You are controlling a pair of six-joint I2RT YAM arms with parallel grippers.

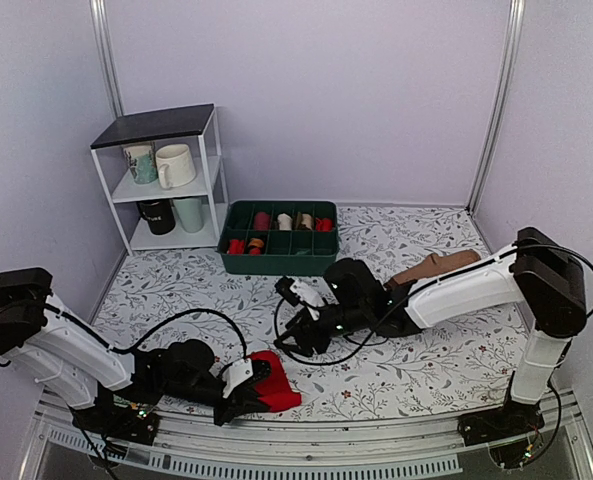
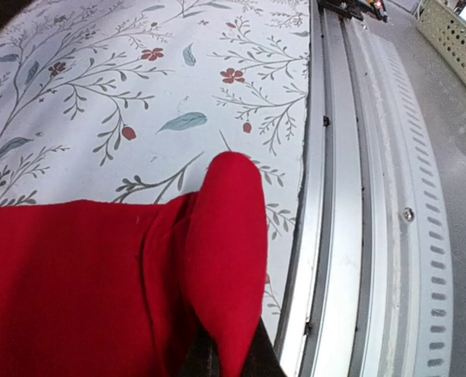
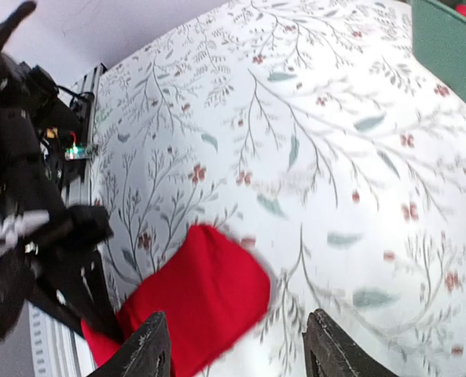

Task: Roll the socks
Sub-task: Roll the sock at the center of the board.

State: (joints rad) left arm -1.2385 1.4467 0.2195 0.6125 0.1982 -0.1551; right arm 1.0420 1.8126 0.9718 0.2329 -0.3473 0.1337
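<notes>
1. White wire-frame shelf rack [image 1: 156, 125] with a dark top, back left. It holds 4 mugs [image 1: 176, 165]: patterned and cream above, black and pale green below.
2. Dark green plastic divided tray [image 1: 276, 263], back centre. Small sock rolls [image 1: 236, 245] in red, cream and brown sit in its compartments; the count is unclear.
3. Bright red fabric socks [image 1: 276, 385], at the near table edge, left of centre, just beside the metal rail [image 2: 335, 196]. They are partly folded, not yet a tight roll. Judgement: light, limp knit with some grip, so a roll will spring loose if let go. Best taken at the thick folded end, pinched through all layers, with the flat tail pinned.
4. Right gripper [image 3: 236, 345]: fingers spread, hovering over the socks' free end and holding nothing.
5. Left gripper [image 1: 248, 392]: pressed together on a fold of the red fabric.
</notes>
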